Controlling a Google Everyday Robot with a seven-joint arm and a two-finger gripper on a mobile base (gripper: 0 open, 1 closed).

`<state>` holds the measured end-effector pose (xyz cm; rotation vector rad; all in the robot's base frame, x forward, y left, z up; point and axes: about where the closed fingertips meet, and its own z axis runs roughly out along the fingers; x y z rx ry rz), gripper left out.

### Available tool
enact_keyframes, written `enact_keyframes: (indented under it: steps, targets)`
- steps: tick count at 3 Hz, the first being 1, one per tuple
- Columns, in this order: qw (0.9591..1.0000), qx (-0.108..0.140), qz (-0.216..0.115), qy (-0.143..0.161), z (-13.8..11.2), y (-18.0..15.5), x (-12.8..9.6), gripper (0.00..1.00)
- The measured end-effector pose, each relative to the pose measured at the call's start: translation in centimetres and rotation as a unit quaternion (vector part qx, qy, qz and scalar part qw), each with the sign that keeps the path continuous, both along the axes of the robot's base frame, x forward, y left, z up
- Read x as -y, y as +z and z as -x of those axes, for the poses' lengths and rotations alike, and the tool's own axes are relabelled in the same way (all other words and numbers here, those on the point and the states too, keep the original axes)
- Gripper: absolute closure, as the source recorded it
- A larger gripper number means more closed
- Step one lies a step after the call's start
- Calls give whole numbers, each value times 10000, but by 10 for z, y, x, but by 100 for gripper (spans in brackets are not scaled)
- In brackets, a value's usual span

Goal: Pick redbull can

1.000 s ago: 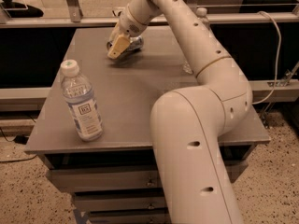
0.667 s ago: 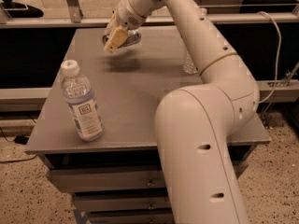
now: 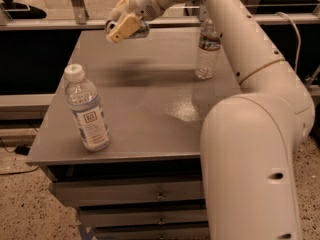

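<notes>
My claw [image 3: 122,28] hangs above the grey desk's [image 3: 150,129] far edge, clamped on the redbull can [image 3: 141,32]. The near water bottle [image 3: 87,109] and the far water bottle [image 3: 207,46] stand on it, with speckled floor [image 3: 20,204] below.

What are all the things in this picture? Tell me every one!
redbull can: one, silvery, held in the air over the table's far left part.
front water bottle: one, clear with a white cap, table's front left.
back water bottle: one, clear, table's far right.
table: one, grey, middle.
drawers: a stack, grey, under the tabletop.
arm: one, white, right side, reaching across.
gripper: one, tan fingers, shut on the can.
</notes>
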<state>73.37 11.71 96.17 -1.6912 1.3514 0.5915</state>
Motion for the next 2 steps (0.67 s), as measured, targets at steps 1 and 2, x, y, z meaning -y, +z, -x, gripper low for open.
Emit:
enact_keyframes:
  steps: [1, 2]
  targets:
    - [9962, -89, -861, 68, 26, 33, 14, 100]
    - [9864, -117, -1628, 166, 49, 62, 32, 100]
